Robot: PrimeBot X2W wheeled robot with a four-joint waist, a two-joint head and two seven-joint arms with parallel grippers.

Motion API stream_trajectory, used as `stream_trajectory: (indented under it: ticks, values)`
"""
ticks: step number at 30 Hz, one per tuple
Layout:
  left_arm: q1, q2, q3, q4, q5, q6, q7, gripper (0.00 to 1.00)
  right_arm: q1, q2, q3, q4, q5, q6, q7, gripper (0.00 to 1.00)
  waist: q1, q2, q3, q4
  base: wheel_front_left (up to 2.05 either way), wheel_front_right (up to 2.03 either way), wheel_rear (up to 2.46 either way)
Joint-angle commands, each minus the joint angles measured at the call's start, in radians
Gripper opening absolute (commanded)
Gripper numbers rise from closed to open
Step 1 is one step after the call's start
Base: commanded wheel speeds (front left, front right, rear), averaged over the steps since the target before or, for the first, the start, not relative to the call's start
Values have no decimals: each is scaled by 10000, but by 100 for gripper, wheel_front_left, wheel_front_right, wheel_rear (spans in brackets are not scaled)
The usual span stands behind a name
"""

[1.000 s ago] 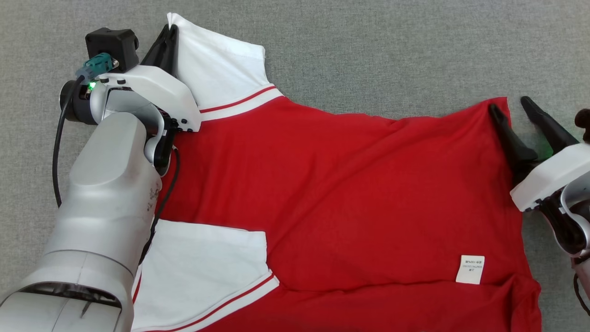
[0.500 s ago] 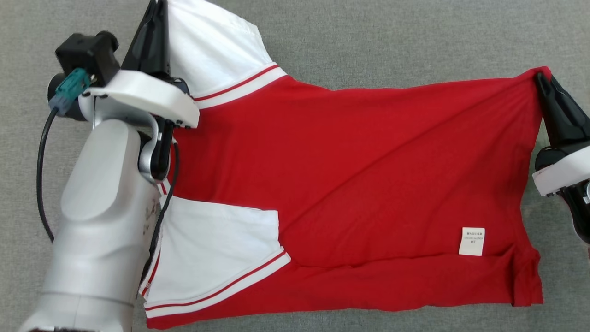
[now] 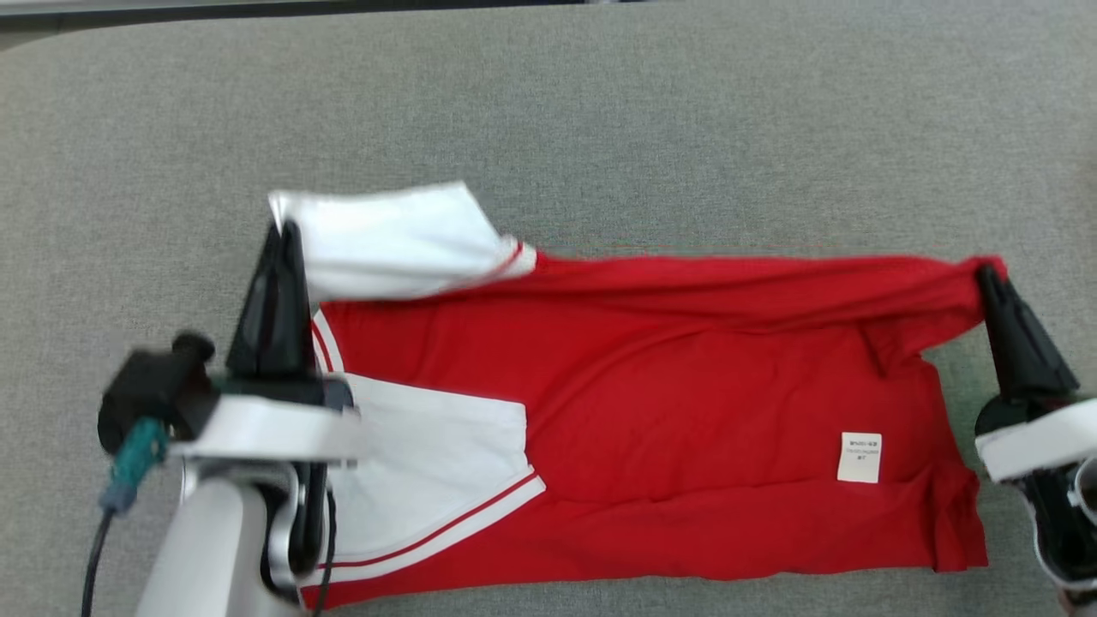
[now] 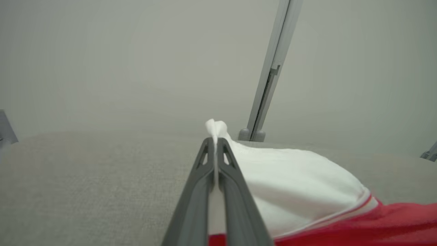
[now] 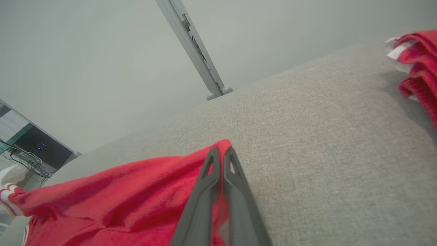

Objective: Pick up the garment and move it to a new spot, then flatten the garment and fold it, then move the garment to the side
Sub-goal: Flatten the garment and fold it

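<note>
A: Where was the garment (image 3: 668,411)?
B: Half-lifted over the grey tabletop (image 3: 600,111); left jaws clenched on its white sleeve (image 3: 386,240), right jaws on the red hem corner (image 3: 960,276).
A: Risk?
B: Thin pinches could've slipped; the sagging edge might've bunched.

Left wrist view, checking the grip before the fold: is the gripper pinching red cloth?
No, the left gripper is shut on the white sleeve's edge.

Grey fabric surface (image 3: 600,103), slanted metal post (image 5: 191,48), a red cloth pile (image 5: 421,65).
</note>
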Motion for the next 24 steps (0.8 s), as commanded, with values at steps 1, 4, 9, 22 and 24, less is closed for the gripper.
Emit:
stream_trajectory:
  ticks: [1, 4, 9, 22, 24]
  values:
    - [404, 58, 21, -245, 42, 125, 121, 0, 253, 16, -44, -100, 154, 0, -49, 0, 0, 0, -81, -15, 0, 0, 0]
    - [1586, 56, 11, -929, -93, 366, 540, 0, 836, 85, -97, -303, 425, 0, -46, 0, 0, 0, -211, -78, 0, 0, 0]
    - [3055, 37, -77, -1611, -334, 597, 1174, 0, 1606, 176, -166, -555, 750, 0, -91, 0, 0, 0, -390, -66, 0, 0, 0]
    - [4532, -94, -137, -1127, -1202, 748, 1834, 0, 2941, 396, -85, -720, 669, 0, 102, 47, 0, 0, -782, -17, 0, 0, 0]
    - [4574, -103, -157, -848, -1302, 727, 1848, 5, 3066, 388, -99, -694, 544, 0, 124, 100, 0, 0, -809, -4, 0, 0, 0]
